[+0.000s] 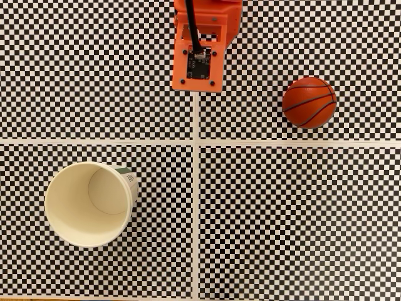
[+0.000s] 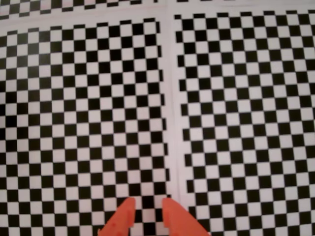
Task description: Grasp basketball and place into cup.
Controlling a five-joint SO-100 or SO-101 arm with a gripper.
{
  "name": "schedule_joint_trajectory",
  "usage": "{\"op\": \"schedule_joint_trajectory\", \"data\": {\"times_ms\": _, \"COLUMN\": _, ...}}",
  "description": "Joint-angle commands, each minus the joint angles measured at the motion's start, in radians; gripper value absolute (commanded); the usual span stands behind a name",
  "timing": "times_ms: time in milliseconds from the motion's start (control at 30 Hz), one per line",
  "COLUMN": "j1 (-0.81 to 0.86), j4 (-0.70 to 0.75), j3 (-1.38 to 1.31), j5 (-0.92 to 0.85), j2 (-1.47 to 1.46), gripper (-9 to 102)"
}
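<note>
at the bottom edge of your wrist view, the two orange fingertips [image 2: 127,212] of the gripper [image 2: 147,209] poke into frame, parted by a narrow gap with nothing between them, only checkerboard showing through. beyond the tips you see the checkered mat [image 2: 88,108] stretching away, with a pale seam [image 2: 170,98] running up the middle between two printed sheets.

from above, in your fixed view, the orange gripper [image 1: 199,75] hangs at the top centre, right over the vertical seam [image 1: 196,207], a small dark circuit board [image 1: 199,64] and a black cable [image 1: 192,25] on its upper face. the basketball [image 1: 309,102] lies on the mat to the right of the gripper in this view, well apart from it and a little lower in the picture, just above the horizontal seam [image 1: 282,143]. the cup [image 1: 88,204] stands open-mouthed at the lower left, on the opposite side of the vertical seam from the ball, its pale inside empty and a green-and-white patch [image 1: 128,177] showing on its right wall.
</note>
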Motion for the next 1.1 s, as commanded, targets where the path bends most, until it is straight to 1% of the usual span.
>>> {"op": "schedule_joint_trajectory", "data": {"times_ms": 0, "j1": -0.003, "j4": 0.003, "j3": 0.035, "j5": -0.002, "j2": 0.009, "gripper": 0}}
{"op": "schedule_joint_trajectory", "data": {"times_ms": 500, "j1": 0.005, "j4": -0.011, "j3": 0.034, "j5": -0.018, "j2": 0.009, "gripper": 0}}
{"op": "schedule_joint_trajectory", "data": {"times_ms": 600, "j1": 0.005, "j4": -0.038, "j3": -0.014, "j5": -0.074, "j2": 0.009, "gripper": 1}}
{"op": "schedule_joint_trajectory", "data": {"times_ms": 733, "j1": 0.020, "j4": -0.028, "j3": -0.163, "j5": -0.130, "j2": -0.012, "gripper": 1}}
{"op": "schedule_joint_trajectory", "data": {"times_ms": 800, "j1": 0.025, "j4": -0.020, "j3": -0.288, "j5": -0.144, "j2": -0.138, "gripper": 1}}
{"op": "schedule_joint_trajectory", "data": {"times_ms": 900, "j1": 0.021, "j4": 0.034, "j3": -0.509, "j5": -0.152, "j2": -0.336, "gripper": 1}}
{"op": "schedule_joint_trajectory", "data": {"times_ms": 1067, "j1": -0.067, "j4": 0.124, "j3": -0.861, "j5": -0.092, "j2": -0.627, "gripper": 3}}
